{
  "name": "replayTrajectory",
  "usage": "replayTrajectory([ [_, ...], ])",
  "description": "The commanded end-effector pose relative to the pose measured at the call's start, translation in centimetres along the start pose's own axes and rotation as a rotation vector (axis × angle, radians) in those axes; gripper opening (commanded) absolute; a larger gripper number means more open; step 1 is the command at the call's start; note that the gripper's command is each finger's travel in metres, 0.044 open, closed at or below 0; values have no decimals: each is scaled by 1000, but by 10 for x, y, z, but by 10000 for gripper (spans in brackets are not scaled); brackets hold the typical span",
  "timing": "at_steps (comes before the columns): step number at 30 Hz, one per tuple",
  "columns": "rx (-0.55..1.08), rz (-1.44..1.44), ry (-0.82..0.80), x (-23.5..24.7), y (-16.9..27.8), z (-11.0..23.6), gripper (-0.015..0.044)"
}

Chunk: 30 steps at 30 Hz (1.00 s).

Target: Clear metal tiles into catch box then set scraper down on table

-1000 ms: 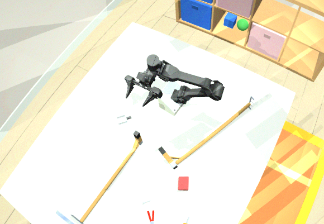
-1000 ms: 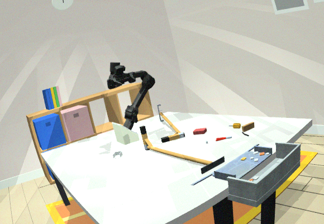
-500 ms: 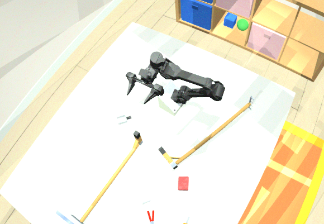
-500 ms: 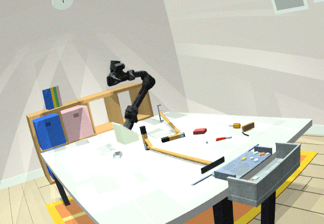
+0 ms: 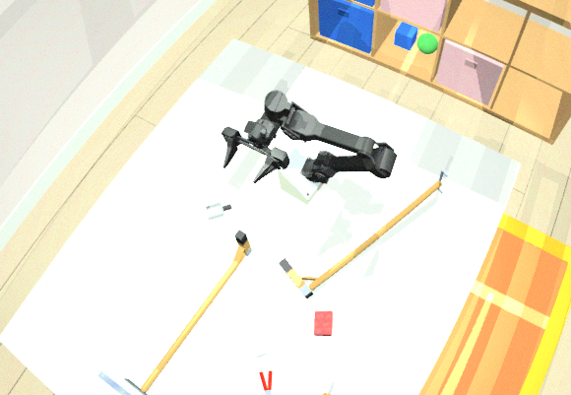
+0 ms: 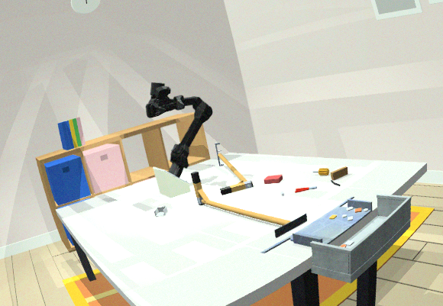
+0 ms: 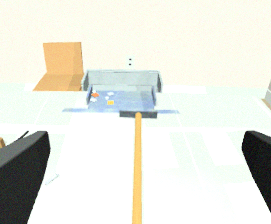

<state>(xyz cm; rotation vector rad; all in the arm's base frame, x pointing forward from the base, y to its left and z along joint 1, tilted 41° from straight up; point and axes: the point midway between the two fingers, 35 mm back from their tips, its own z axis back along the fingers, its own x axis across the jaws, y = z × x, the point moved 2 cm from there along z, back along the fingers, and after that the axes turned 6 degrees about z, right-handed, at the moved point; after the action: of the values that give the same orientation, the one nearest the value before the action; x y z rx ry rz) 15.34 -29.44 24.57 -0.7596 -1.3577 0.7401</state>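
Table [image 6: 214,263]: I see white top carrying everything.
Arm [image 5: 340,138]: I read it folded high above the table, elbow at 3 o'clock of its base in the top view, wrist reaching toward 9.
Long scraper [image 5: 197,310]: lying flat on the table, handle end at 6 o'clock below my gripper, blade against the bench plate.
Bench plate [image 6: 324,225]: the exterior and wrist views show tiles on it, catch box [image 6: 359,248] adjoining.
Gripper [image 5: 248,160]: fingers spread wide, holding nothing.
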Motion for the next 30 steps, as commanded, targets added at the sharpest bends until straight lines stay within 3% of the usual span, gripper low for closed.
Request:
replayTrajectory([
  [1,0,2,-6,1,-2,0,440],
  [10,11,-21,35,-10,10,-6,440],
  [30,235,-73,41,-12,90,-67,440],
])
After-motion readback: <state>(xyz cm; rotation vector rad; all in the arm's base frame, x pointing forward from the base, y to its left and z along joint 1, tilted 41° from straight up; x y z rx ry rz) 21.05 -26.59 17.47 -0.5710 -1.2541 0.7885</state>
